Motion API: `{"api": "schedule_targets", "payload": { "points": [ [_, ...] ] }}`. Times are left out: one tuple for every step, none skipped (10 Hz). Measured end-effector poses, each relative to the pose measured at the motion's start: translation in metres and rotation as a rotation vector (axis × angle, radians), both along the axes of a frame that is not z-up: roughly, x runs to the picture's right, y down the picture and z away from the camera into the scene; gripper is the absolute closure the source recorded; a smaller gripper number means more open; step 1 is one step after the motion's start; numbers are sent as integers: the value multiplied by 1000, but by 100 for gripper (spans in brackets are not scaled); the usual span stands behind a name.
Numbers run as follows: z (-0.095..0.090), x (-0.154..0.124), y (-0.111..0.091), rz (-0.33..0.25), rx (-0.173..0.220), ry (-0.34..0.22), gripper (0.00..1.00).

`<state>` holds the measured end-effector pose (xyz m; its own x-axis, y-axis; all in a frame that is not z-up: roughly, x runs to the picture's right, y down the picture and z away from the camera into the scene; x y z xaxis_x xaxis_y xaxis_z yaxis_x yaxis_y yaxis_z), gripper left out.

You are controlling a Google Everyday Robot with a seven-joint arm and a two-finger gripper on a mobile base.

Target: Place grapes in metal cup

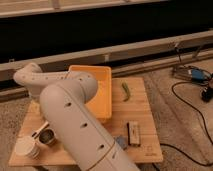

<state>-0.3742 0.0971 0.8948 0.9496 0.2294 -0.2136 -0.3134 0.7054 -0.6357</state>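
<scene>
White and glossy, the arm's (75, 131) thick links fill the foreground, rising from the bottom edge, bending above the middle of the wooden table (146, 116) and running back to a rounded joint at the left rear. The gripper is not to be seen: it lies somewhere past that joint, hidden behind the links, and its claw stands wide apart. At the near left corner of the table stands a white cup (26, 147), and just to its right the metal cup (47, 136): short, round and upright, with a bright silvery rim and wall and a dark inside, its mouth facing up. The arm's lower link crosses right beside it in this view. The grapes do not show anywhere on the uncovered wood; the arm screens a broad strip of the table, so I cannot tell where they lie. Toward the near right sits a small light tan block (133, 134), with a blue object (120, 143) just left of it at the arm's edge. Farther back an orange tray (102, 100) reaches to the rear edge, and a long green vegetable (125, 91) lies to its right, apart from it. Beyond, dark cables (192, 107) trail over the floor at right, before a pale ledge (145, 47).
</scene>
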Motion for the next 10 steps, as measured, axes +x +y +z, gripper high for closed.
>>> {"api": "schedule_targets", "payload": {
  "points": [
    [2, 4, -1, 5, 0, 12, 20],
    [6, 8, -2, 11, -1, 28, 20],
    [8, 11, -1, 13, -3, 40, 20],
    [10, 13, -1, 15, -4, 49, 21],
    [13, 15, 1, 15, -5, 61, 28],
    [14, 16, 2, 13, -6, 66, 35],
    [15, 16, 3, 10, -8, 73, 46],
    [15, 16, 4, 5, -9, 78, 58],
    [15, 17, 5, 3, -10, 81, 67],
    [15, 18, 6, 2, -11, 84, 78]
  ]
}}
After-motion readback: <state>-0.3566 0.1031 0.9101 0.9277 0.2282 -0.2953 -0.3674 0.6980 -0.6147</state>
